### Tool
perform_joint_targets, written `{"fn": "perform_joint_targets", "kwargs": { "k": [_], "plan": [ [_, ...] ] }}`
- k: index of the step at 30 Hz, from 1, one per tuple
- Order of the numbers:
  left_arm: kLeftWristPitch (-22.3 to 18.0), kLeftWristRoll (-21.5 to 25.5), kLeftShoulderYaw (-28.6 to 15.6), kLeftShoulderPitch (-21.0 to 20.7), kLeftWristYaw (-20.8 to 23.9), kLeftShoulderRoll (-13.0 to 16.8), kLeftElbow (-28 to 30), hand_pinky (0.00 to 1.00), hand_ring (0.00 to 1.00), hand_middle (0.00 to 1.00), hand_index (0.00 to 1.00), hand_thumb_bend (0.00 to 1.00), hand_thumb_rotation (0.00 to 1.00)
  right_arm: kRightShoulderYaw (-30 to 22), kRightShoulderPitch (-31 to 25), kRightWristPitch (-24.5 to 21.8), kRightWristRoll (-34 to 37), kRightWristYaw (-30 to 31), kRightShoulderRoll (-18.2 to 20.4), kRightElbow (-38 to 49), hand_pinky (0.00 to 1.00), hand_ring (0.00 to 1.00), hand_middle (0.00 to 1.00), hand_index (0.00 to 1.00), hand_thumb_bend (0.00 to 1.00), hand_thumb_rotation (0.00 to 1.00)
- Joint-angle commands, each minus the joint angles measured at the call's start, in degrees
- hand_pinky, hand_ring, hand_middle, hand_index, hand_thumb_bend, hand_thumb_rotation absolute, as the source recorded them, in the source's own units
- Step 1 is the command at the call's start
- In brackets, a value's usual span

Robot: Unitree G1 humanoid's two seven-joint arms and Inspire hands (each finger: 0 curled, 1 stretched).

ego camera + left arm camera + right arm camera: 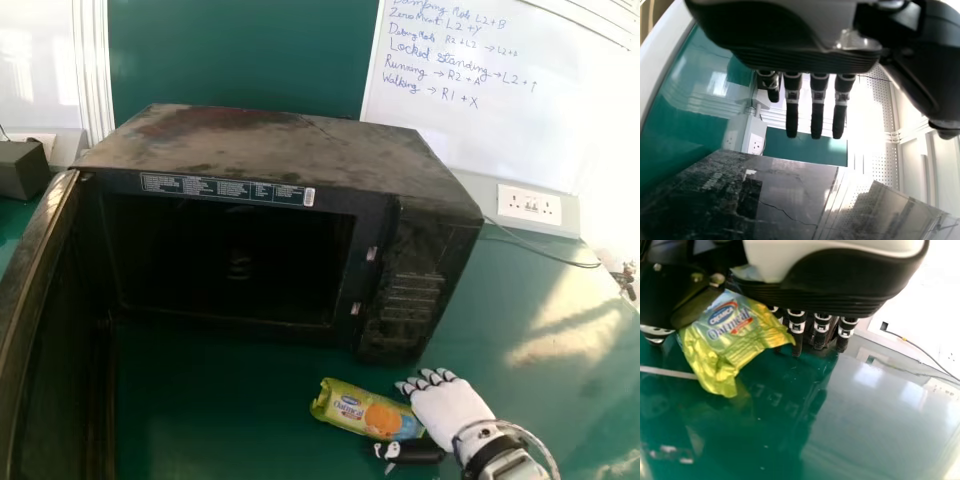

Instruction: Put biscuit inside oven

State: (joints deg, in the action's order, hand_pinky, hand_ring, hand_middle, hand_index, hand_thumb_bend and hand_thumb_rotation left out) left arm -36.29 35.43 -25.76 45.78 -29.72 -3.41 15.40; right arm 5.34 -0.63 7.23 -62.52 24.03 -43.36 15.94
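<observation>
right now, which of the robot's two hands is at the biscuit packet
The right hand: its thumb and fingers lie on either side of one end of the biscuit packet. The left hand, fingers straight, is up by the oven.

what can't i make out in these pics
- Back of the microwave oven's cavity: head view, lost in dark shadow.
- Outer part of the oven door: head view, cut off by the left and bottom edges.
- One end of the biscuit packet: right wrist view, behind the right hand.
- Biscuits: head and right wrist views, hidden by the wrapper.
</observation>
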Motion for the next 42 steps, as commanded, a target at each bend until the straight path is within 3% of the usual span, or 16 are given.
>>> {"fn": "perform_joint_targets", "kwargs": {
  "k": [1, 6, 13, 18, 21, 22, 25, 26, 28, 29, 33, 36, 42],
  "plan": [
    [-0.8, -0.6, 0.4, 1.1, 0.2, -0.9, 0.4, 0.90, 0.78, 0.82, 0.80, 0.89, 1.00, 1.8, -0.3, 0.1, -0.3, -2.1, 1.2, -1.1, 1.00, 0.96, 0.96, 0.95, 1.00, 0.88],
    [-1.9, -1.8, 0.3, 1.4, 0.3, -0.8, 0.2, 0.91, 0.79, 0.83, 0.80, 0.86, 1.00, 3.4, -0.2, -0.1, 0.8, -6.0, 2.9, -2.2, 1.00, 0.96, 0.95, 0.95, 1.00, 0.89],
    [-8.6, -7.9, -1.0, 0.2, 2.4, -1.0, -2.9, 0.83, 0.76, 0.80, 0.77, 0.82, 0.95, 5.5, 0.9, 1.8, 2.2, -17.6, 6.5, -6.9, 0.98, 0.95, 0.95, 0.96, 0.96, 0.94],
    [-11.8, -10.1, -0.8, 0.0, 4.0, -0.3, -4.9, 0.84, 0.77, 0.81, 0.78, 0.79, 1.00, 6.8, 2.4, 1.9, 2.5, -19.2, 7.4, -8.5, 0.96, 0.95, 0.95, 0.97, 0.93, 0.92],
    [-10.6, -9.6, 0.2, 0.6, 5.7, -0.6, -3.5, 0.83, 0.76, 0.81, 0.79, 0.79, 1.00, 6.8, 2.3, 2.0, 3.2, -19.5, 7.2, -8.5, 0.91, 0.95, 0.95, 0.95, 0.74, 0.74],
    [-10.2, -10.4, 0.1, 0.5, 7.0, -1.0, -2.9, 0.83, 0.76, 0.81, 0.78, 0.80, 1.00, 6.7, 2.2, 2.1, 3.5, -19.6, 7.1, -8.4, 0.87, 0.93, 0.94, 0.93, 0.66, 0.57],
    [-9.7, -13.7, -0.3, -0.1, 11.4, -2.5, -1.4, 0.83, 0.76, 0.81, 0.78, 0.79, 1.00, 6.4, 1.8, 2.4, 4.2, -19.9, 6.8, -8.3, 0.64, 0.79, 0.86, 0.78, 0.63, 0.14],
    [-9.7, -14.2, -0.2, -0.2, 12.6, -2.7, -1.2, 0.83, 0.76, 0.81, 0.78, 0.79, 0.99, 6.2, 1.6, 2.5, 4.7, -20.0, 6.7, -8.2, 0.56, 0.73, 0.82, 0.74, 0.63, 0.07],
    [-9.5, -14.1, 0.4, -0.2, 14.4, -3.0, -0.8, 0.83, 0.76, 0.81, 0.78, 0.79, 0.97, 6.0, 1.4, 2.5, 5.5, -19.8, 6.5, -7.9, 0.44, 0.63, 0.72, 0.64, 0.60, 0.01],
    [-9.2, -14.9, 0.5, -0.2, 15.8, -3.4, -0.5, 0.84, 0.77, 0.81, 0.78, 0.79, 0.96, 5.8, 1.3, 2.5, 5.7, -20.1, 6.3, -7.9, 0.42, 0.59, 0.67, 0.61, 0.46, 0.01],
    [-8.7, -17.0, 1.0, 0.2, 19.6, -3.8, 0.4, 0.82, 0.76, 0.81, 0.78, 0.79, 0.95, 5.4, 1.2, 2.7, 6.0, -21.1, 5.6, -8.1, 0.34, 0.47, 0.54, 0.52, 0.47, 0.00],
    [-8.6, -17.4, 1.7, 0.4, 21.2, -3.7, 0.8, 0.82, 0.77, 0.81, 0.78, 0.79, 0.96, 5.2, 1.1, 2.7, 6.3, -21.4, 5.2, -8.3, 0.39, 0.45, 0.51, 0.49, 0.47, 0.00],
    [-7.7, -15.9, 3.8, 1.0, 23.0, -3.2, 1.9, 0.81, 0.77, 0.82, 0.78, 0.79, 0.97, 5.2, 1.4, 2.5, 7.0, -21.3, 4.7, -8.7, 0.38, 0.44, 0.50, 0.51, 0.47, 0.00]
  ]
}}
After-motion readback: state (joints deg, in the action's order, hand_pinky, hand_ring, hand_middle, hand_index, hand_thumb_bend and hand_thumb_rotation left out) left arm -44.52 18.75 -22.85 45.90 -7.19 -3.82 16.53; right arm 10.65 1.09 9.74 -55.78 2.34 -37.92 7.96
